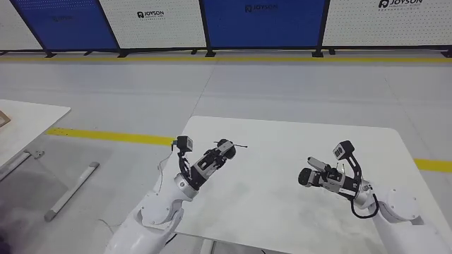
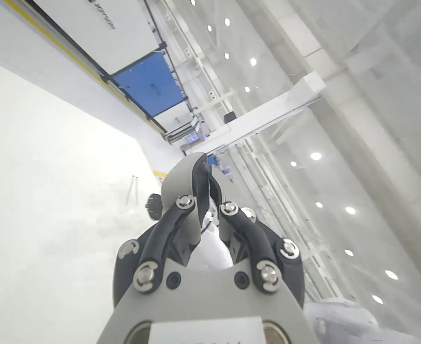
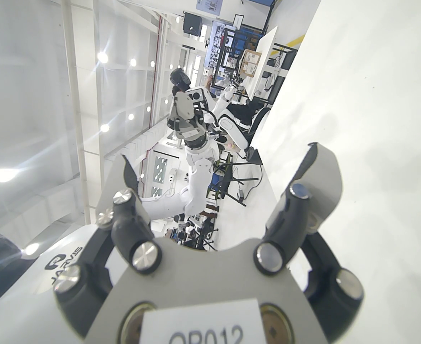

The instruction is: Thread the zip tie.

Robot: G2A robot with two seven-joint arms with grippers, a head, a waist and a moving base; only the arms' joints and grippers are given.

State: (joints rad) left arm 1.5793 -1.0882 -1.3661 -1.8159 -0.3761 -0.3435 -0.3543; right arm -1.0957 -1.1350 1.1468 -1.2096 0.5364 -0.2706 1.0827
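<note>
**Zip tie held in your left claw, threading not yet begun**

Nearest to you, your right claw (image 3: 219, 157) hangs above the white surface (image 1: 282, 212) with its fingers spread wide and nothing between them. It is turned inward, towards the other arm.

A little farther out, your left claw (image 2: 205, 166) is also raised off the surface. Its fingers are pressed together on the zip tie (image 1: 239, 145). From above, the tie shows as a thin dark strip lying roughly level, with one end sticking out of the claw towards the middle of the surface. It is too thin to tell which end is the head and which the tail.

The two claws are well apart, with bare surface under the gap. I judge the step in hand to be bringing the free end within reach of the right claw; no loop is formed yet.

For the next move, bring the right claw across to the end that sticks out and line its open fingers up with the strip. Close on the strip near its tip, then bend that end round towards the head. The strip is slim and springy, so a grip slightly off its line is likely to miss.
</note>
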